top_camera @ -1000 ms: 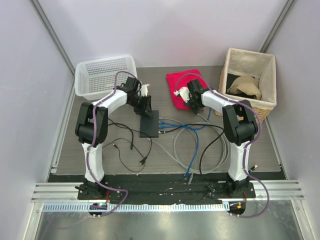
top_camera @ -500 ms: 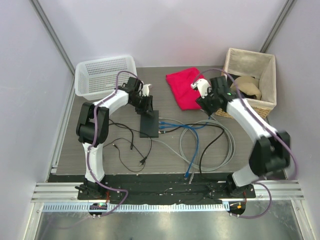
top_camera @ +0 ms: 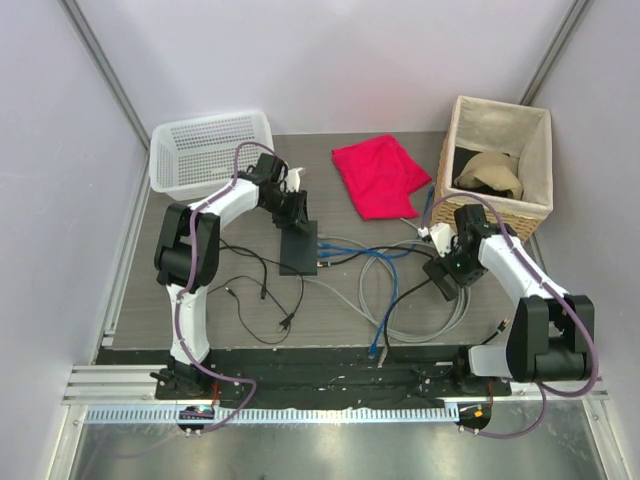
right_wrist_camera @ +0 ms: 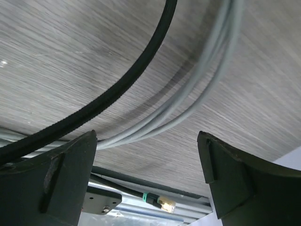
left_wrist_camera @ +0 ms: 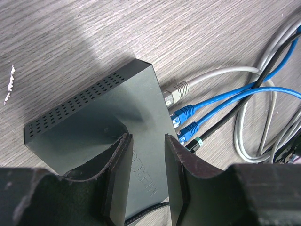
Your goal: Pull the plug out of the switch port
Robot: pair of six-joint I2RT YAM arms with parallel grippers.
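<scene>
Right gripper (top_camera: 441, 279): swung off red cloth (top_camera: 378, 175) toward table's near right edge, jaws spread wide above coiled cables (top_camera: 400, 285). Left gripper (left_wrist_camera: 146, 139): fingers narrowly parted, tips on switch (left_wrist_camera: 108, 117), mid-table; plugs (left_wrist_camera: 183, 113) seated.

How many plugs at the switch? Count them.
4, in a row along the switch: grey plug farthest, two blue plugs next, black plug nearest. The left gripper may hide more.

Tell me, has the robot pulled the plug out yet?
Not yet. The left fingers rest on the switch, apparently steadying it. The right fingers hang open over the grey cables, holding nothing. The plugs look seated in the ports, so the pull remains.
</scene>
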